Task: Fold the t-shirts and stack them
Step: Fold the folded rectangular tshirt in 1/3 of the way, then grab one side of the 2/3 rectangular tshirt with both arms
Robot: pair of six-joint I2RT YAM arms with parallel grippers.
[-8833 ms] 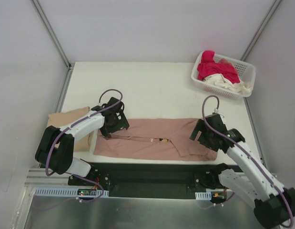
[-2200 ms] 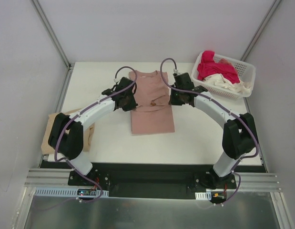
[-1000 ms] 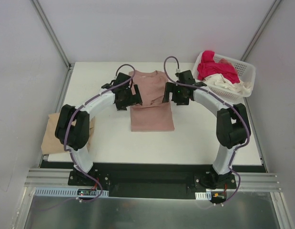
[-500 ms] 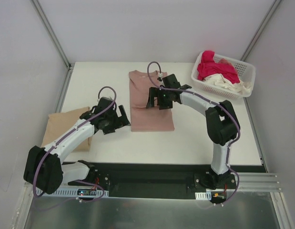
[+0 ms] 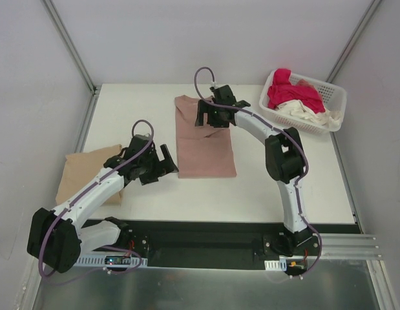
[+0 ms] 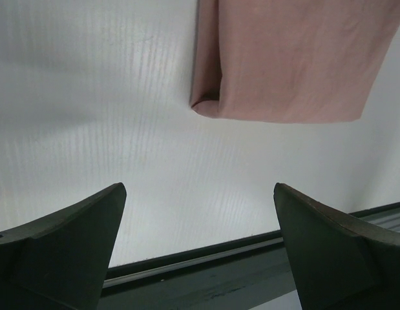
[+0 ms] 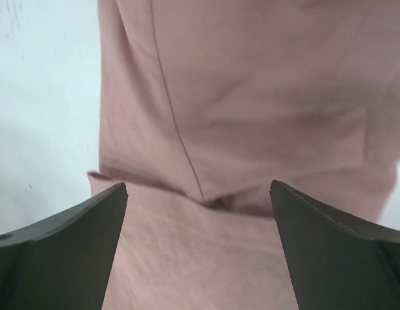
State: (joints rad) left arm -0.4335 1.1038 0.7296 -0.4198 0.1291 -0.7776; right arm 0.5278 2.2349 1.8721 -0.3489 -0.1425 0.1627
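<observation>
The dusty pink t-shirt [image 5: 206, 145] lies folded into a narrow strip in the middle of the table. My right gripper [image 5: 209, 117] is open and empty just above the shirt's far half. In the right wrist view the shirt [image 7: 251, 97] fills the frame, with a fold line between the open fingers [image 7: 198, 188]. My left gripper [image 5: 168, 164] is open and empty over bare table, left of the shirt's near left corner. That corner [image 6: 284, 58] shows in the left wrist view, ahead of the gripper [image 6: 198, 190]. A folded tan t-shirt [image 5: 90, 171] lies at the table's left edge.
A white latticed basket [image 5: 334, 97] stands at the back right, holding a magenta-red shirt [image 5: 289, 90] and cream cloth [image 5: 306, 114]. The table's near edge and a black rail [image 6: 206, 258] lie close below the left gripper.
The shirt went from a wide spread to a narrow folded strip. In the last second my left gripper drew back to the near left and my right gripper moved left over the shirt's far end.
</observation>
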